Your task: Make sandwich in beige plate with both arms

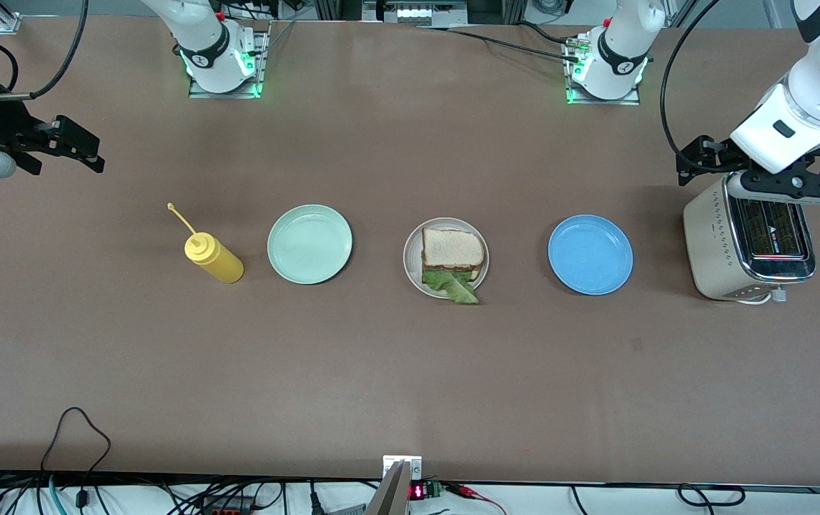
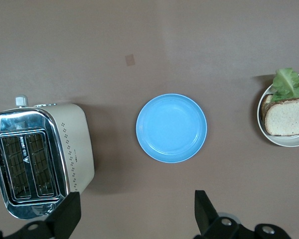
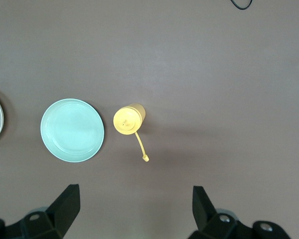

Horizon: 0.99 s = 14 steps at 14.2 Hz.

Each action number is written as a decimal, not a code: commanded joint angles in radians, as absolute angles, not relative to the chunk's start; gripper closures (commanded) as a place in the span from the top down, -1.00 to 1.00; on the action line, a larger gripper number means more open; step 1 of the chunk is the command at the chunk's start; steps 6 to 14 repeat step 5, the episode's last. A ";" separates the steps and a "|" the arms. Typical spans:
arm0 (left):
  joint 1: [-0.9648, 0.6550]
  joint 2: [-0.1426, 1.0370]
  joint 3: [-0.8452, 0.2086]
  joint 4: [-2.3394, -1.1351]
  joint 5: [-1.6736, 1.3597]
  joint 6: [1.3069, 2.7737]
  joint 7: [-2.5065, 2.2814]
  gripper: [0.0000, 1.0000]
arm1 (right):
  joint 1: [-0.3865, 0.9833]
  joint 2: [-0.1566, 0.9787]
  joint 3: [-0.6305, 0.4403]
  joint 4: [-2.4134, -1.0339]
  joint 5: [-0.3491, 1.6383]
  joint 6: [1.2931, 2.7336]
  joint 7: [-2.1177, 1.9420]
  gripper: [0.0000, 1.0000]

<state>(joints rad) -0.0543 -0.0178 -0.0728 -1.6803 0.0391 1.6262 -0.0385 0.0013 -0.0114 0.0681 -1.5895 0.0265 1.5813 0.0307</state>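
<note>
- The sandwich (image 1: 452, 250) was seen lying on the beige plate (image 1: 411, 261), at the middle of the table (image 1: 410, 372).
- A top slice of bread (image 1: 454, 247) was laid flat, and a lettuce leaf (image 1: 457, 285) was seen sticking out from under it, over the plate's rim on the side nearer the front camera.
- In the left wrist view the sandwich (image 2: 287, 115) and plate (image 2: 284, 141) were cut off by the picture's edge.
- A blue plate (image 1: 590, 254) was set beside the beige plate, toward the left arm's end, and was bare.
- A toaster (image 1: 720, 243) was stood at the left arm's end of the table, next to the blue plate but apart from it.
- A mint plate (image 1: 309, 244) was set beside the beige plate toward the right arm's end, and a yellow bottle (image 1: 214, 259) was stood just past it, its cap hanging open on a strap.
- The left gripper (image 2: 134, 211) was held in the air over the toaster, with its fingers apart and nothing between them.
- The right gripper (image 3: 134, 206) was held over the table at the right arm's end, away from the bottle, with its fingers likewise spread and nothing gripped.
</note>
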 commanded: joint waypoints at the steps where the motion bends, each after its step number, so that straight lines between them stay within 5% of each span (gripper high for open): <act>1: -0.046 -0.017 -0.063 -1.652 -0.010 1.618 -0.061 1.00 | -0.008 0.008 0.071 -1.569 0.034 1.577 0.008 1.00; 14: -0.045 -0.017 -0.066 -1.651 -0.031 1.615 -0.051 1.00 | -0.006 0.020 0.071 -1.569 0.034 1.577 0.008 1.00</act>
